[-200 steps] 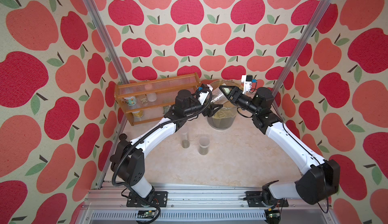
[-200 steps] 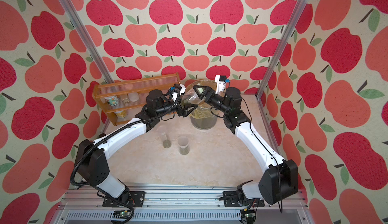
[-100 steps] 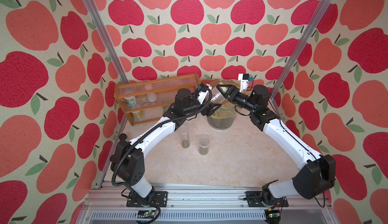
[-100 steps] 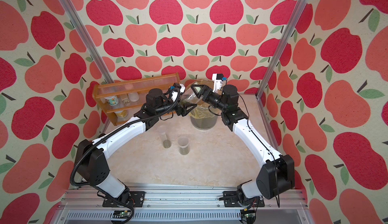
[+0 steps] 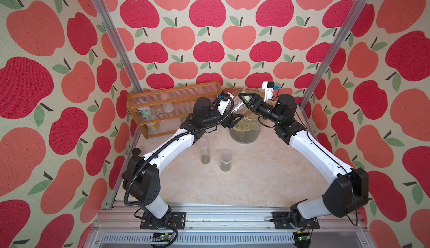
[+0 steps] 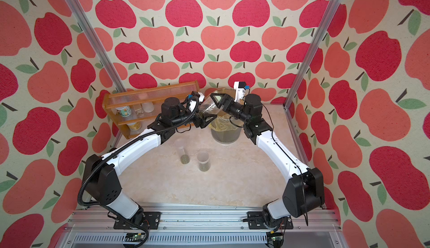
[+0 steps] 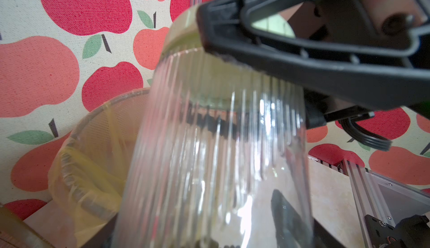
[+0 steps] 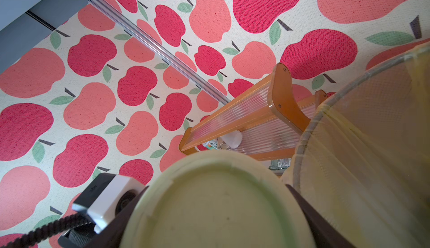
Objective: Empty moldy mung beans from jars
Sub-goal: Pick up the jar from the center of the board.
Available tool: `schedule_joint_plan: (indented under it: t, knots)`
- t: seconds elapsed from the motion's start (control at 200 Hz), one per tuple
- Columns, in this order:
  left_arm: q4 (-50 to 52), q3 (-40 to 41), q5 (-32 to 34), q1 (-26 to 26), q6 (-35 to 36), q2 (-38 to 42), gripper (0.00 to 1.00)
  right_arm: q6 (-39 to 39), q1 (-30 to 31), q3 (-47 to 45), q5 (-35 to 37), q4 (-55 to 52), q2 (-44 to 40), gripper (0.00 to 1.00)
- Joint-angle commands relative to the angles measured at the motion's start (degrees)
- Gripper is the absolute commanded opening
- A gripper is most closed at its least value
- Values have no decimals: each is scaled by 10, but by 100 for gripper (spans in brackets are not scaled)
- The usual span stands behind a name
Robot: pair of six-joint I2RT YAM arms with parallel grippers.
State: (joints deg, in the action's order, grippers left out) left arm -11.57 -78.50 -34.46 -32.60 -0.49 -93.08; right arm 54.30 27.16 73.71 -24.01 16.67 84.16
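A wide ribbed clear jar (image 5: 236, 106) (image 6: 206, 106) (image 7: 221, 153) hangs tilted above the bin in both top views. My left gripper (image 5: 234, 119) (image 6: 204, 120) (image 7: 209, 223) is shut on its body, and one finger (image 7: 286, 216) shows through the glass. The pale green lid (image 7: 183, 30) (image 8: 221, 207) sits on the jar, and my right gripper (image 5: 246, 99) (image 6: 217, 99) (image 8: 216, 212) is shut on it. A few dark mung beans (image 7: 211, 245) lie at the jar's base. A tall narrow jar (image 5: 204, 151) (image 6: 183, 149) and a shorter jar (image 5: 226, 160) (image 6: 203, 162) stand upright on the table with beans at their bottoms.
A mesh bin (image 5: 244, 134) (image 6: 225, 135) (image 8: 372, 142) with a yellow liner stands under the held jar. An orange rack (image 5: 172, 105) (image 6: 149, 106) (image 8: 256, 114) holding cans and small jars stands at the back left, against the wall. Metal frame posts run up both back corners.
My right gripper, still on the lid, has edged slightly left and back. The left arm and the jar have hardly moved.
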Motion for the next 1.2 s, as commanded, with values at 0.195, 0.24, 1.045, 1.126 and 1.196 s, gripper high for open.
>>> schedule_joint_plan:
  t: [0.195,0.24,1.045,1.126,1.196]
  knots:
    - [-46,-50,-62,-9,-18,13,49,-13,26,-8,-27,14,4,78]
    - [-46,-47,-59,-9,-18,18,49,-15,26,-8,-25,16,3,80]
    - [-31,-15,45,-8,11,64,46,-96,9,-46,49,-35,-80,99]
    - [-21,-18,66,-7,15,64,46,-107,9,-53,62,-55,-102,99]
    - [-20,-13,86,-7,28,65,47,-120,9,-61,79,-73,-125,99]
